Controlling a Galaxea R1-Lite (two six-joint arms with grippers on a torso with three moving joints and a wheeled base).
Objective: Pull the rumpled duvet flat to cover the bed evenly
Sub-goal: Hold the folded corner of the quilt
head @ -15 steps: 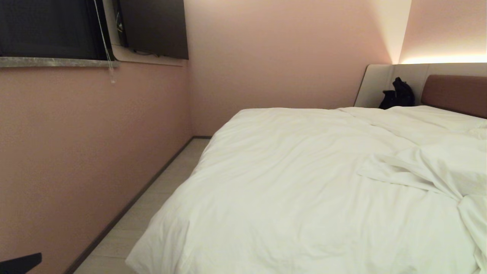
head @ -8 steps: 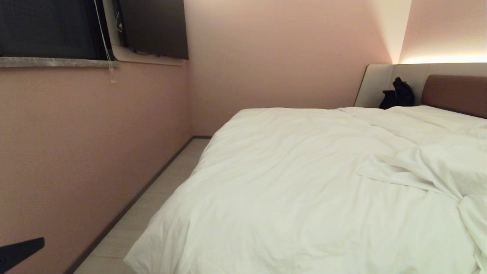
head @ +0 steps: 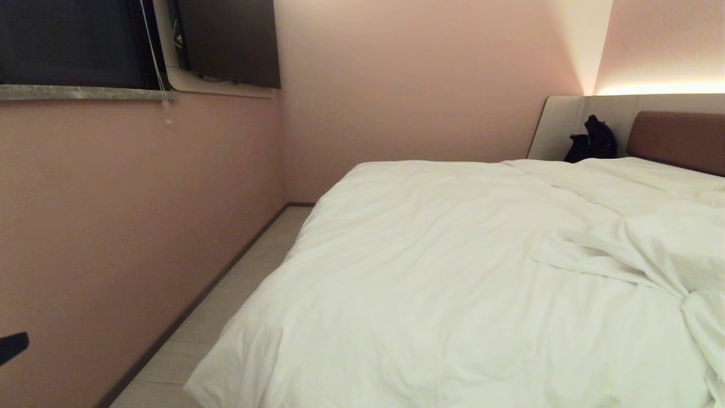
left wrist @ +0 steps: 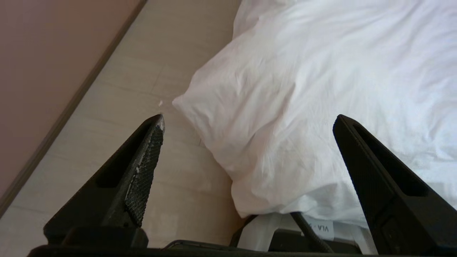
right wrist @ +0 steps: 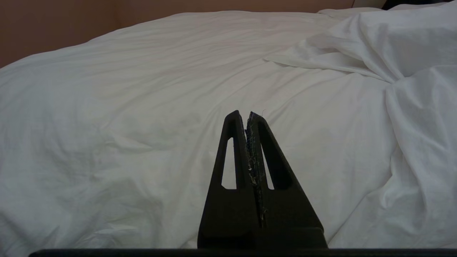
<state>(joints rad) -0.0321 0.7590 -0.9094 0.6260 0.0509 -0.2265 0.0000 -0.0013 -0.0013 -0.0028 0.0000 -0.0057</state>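
Head view cuts off the left gripper (left wrist: 248, 119) at frame edge; only a dark tip shows. Its fingers (left wrist: 142, 171) are spread wide, holding nothing, above the duvet (left wrist: 321, 89) corner overhanging the bed (head: 674, 139). A mirrored label beneath is unreadable. Right gripper (right wrist: 247, 115) clenched, empty, duvet ahead.

I'm seeing my left tool (left wrist: 248, 119) as two matte black wedge fingers (left wrist: 142, 167) with hollow cut-outs, mesh-textured pads flecked white. My right tool (right wrist: 247, 115) is showing the same black triangular fingers, slotted windows, pale lint along the seam.
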